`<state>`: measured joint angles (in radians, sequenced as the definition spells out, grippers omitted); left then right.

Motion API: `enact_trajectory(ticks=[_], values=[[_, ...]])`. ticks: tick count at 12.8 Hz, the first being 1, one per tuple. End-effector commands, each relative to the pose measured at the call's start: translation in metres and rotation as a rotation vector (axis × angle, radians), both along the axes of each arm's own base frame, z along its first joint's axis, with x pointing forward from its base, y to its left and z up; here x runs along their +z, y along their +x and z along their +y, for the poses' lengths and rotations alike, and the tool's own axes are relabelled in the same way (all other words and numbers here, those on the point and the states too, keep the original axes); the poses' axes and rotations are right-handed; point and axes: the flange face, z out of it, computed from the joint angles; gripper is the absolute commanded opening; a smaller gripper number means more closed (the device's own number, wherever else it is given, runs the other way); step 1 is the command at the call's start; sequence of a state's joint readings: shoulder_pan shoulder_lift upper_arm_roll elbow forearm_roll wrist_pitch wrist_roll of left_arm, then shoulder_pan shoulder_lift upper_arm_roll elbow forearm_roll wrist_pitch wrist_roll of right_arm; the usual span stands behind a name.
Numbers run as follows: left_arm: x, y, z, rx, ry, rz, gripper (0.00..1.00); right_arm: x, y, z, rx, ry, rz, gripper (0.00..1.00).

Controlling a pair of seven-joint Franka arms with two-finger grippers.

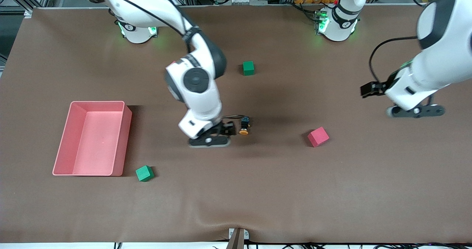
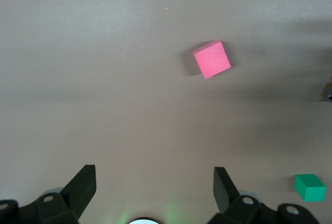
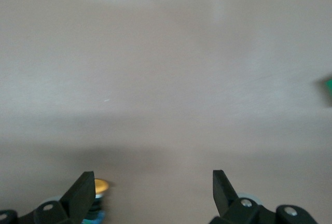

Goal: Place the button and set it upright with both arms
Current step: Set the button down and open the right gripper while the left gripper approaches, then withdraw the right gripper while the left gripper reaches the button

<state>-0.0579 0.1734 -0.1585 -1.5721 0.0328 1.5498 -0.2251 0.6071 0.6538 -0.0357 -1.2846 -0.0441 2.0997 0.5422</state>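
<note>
The button (image 1: 243, 126) lies on its side in the middle of the table, orange cap toward the front camera and bluish end away from it. My right gripper (image 1: 209, 142) is well above the table right beside it, on the right arm's side, and stands open with nothing between its fingers. In the right wrist view the button (image 3: 99, 190) shows just outside one finger (image 3: 80, 193) of the right gripper (image 3: 150, 182), partly hidden by it. My left gripper (image 1: 416, 111) moves open and empty over the left arm's end of the table, seen as the left gripper (image 2: 154, 180) above bare table.
A pink bin (image 1: 127, 138) stands toward the right arm's end. A red cube (image 1: 318, 136) (image 2: 211, 59) lies between the button and the left gripper. One green cube (image 1: 248, 68) (image 2: 310, 187) lies farther from the front camera, another green cube (image 1: 144, 173) beside the bin's near corner.
</note>
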Motion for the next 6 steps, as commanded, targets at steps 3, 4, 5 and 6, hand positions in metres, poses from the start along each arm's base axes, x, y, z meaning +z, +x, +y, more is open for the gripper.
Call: enact_trajectory(ticks=[3,4,5,6], values=[[-0.052,0.008,-0.086,0.027,0.022,0.012,1.0,0.034,-0.016,-0.125,0.095,-0.044,0.051,1.0],[-0.067,0.006,-0.108,0.05,0.035,0.022,1.0,0.041,-0.019,-0.156,0.118,-0.053,0.056,1.0],[-0.08,0.007,-0.129,0.058,0.038,0.022,1.0,0.05,-0.023,-0.185,0.139,-0.063,0.064,1.0],[-0.098,0.007,-0.153,0.059,0.045,0.035,1.0,0.058,-0.024,-0.213,0.145,-0.071,0.077,1.0]])
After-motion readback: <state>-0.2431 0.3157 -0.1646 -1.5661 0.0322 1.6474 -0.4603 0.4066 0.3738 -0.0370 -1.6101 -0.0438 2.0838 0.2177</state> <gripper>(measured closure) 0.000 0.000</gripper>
